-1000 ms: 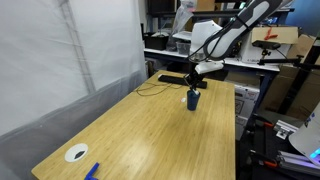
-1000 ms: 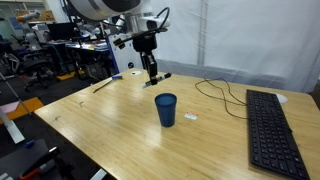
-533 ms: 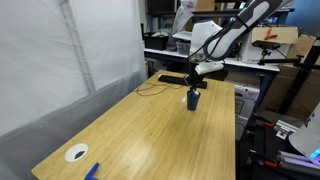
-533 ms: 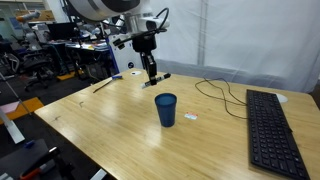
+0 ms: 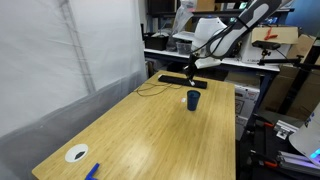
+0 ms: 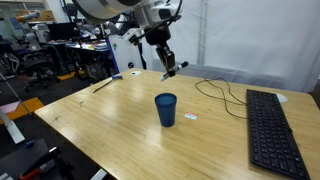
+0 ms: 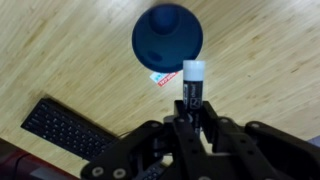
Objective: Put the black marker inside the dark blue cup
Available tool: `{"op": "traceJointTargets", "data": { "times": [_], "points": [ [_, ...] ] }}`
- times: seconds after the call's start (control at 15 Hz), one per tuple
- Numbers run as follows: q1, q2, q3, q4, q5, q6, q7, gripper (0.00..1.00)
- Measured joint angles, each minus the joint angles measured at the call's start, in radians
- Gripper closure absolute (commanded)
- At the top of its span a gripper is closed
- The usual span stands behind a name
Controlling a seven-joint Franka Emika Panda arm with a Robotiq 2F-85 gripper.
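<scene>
Since the earlier frame the Robotiq gripper [image 6: 167,63] has risen and swung toward 3 o'clock, and it still hangs well above the table. The cup has not shifted. The claw is clamped on the thin black marker with a whitish end [image 6: 174,70], which juts out tilted from between the fingers.

In both exterior views the small dark navy cylindrical cup [image 6: 166,109] stands upright on the pale wooden table [image 6: 95,130], with the gripper at 12 o'clock of it and clear air between them. From the farther exterior view the cup [image 5: 193,99] is plain enough, but the gripper [image 5: 191,68] is small and the marker in it cannot be made out.

The wrist view looks straight down. The marker [image 7: 193,82] points toward 12 o'clock, and its lower body is hidden between the dark fingers [image 7: 212,125]. Its white tip sits just outside the rim of the cup [image 7: 167,35], at about 5 o'clock of the open mouth. The cup's inside is a flat dark blue, its depth unreadable.

A small red-and-white scrap [image 7: 160,77] lies beside the cup, its print too blurred to read. A flat black keyboard [image 7: 62,127] lies at 8 o'clock, partly covered by the gripper body. In an exterior view the keyboard [image 6: 272,125] is cut off by the frame edge, and a thin dark cable [image 6: 215,90] loops near it.
</scene>
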Motion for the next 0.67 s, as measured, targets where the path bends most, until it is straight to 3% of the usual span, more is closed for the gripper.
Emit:
{"op": "traceJointTargets", "data": {
  "times": [0.4,0.67],
  "points": [
    [0.012,0.028,-0.062,-0.028,-0.316,0.164,0.263,0.95],
    [0.043,0.045,-0.079,-0.05,-0.444,0.196,0.457,0.95]
  ]
}}
